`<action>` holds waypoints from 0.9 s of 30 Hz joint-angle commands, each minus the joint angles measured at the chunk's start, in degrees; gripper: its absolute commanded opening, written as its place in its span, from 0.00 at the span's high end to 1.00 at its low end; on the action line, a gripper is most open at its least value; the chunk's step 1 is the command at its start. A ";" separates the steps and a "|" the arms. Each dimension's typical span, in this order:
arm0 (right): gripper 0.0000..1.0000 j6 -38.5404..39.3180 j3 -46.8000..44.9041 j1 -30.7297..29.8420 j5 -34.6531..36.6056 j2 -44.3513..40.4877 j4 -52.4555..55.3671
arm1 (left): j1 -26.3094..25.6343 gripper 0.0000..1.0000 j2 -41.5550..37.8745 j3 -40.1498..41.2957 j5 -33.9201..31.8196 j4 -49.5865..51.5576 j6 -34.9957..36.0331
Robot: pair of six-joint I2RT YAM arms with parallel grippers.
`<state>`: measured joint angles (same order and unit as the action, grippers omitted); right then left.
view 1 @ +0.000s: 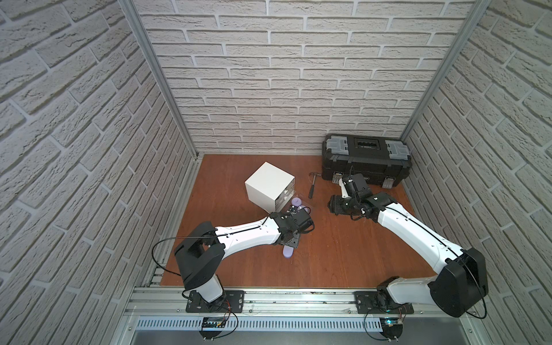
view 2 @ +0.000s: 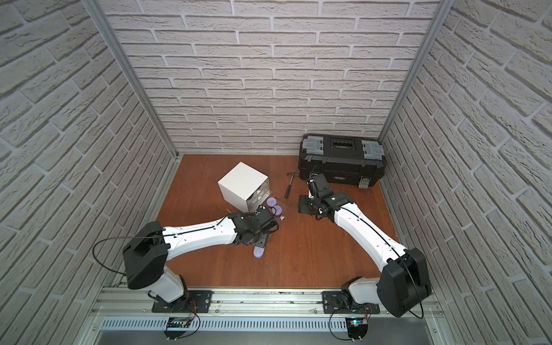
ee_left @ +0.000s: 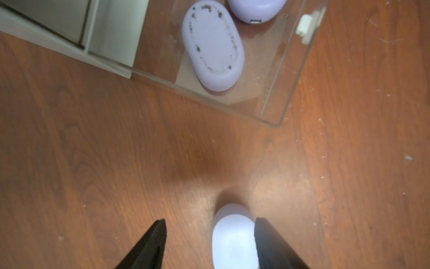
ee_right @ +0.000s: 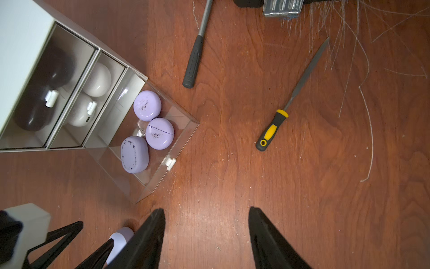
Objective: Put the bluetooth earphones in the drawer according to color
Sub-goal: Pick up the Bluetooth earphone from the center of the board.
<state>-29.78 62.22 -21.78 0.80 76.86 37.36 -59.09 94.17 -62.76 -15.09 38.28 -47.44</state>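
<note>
The left gripper is hovering over a lavender earphone case that is lying on the wooden tabletop, well short of the open bottom drawer. Its jaws are partly open: both fingers are still above the case, so nothing is gripped yet. The right gripper is hanging partly open and empty over bare wood. To do this pickup well, the jaws should be centred so both pads meet the shell together. A smooth rounded case pushed from one side is likely to slide or squirt out. Once held, it should be lifted clear of the drawer's transparent wall and let go low, in the free corner beside the oval lavender case and its two round neighbours. That matches the white cabinet, whose other drawers are holding black cases and white cases. In both top views the wrist is covering the left fingertips, and only one end of the case is peeking out. In the left wrist view glare is washing the case out and the frame is cutting off its near end, so its shape and lid seam cannot be told. The dark cases are blurring together behind the plastic, so they cannot be counted.
</note>
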 commanded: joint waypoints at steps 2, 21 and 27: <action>0.38 0.15 -0.69 0.68 -0.88 -2.18 -0.07 | -0.41 0.35 1.58 -0.62 2.99 -2.48 -1.65; 0.38 0.12 -1.13 1.02 -2.38 -0.77 -0.71 | -2.23 0.34 3.12 3.11 5.77 -1.05 -5.90; 0.38 0.34 -1.29 1.04 -2.20 -0.43 -0.85 | -2.86 0.39 4.30 4.14 6.94 -2.26 -6.93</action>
<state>-29.74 61.47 -21.10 -1.30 76.23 37.52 -61.54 97.65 -59.72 -8.93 35.97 -53.36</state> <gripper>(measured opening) 0.621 0.616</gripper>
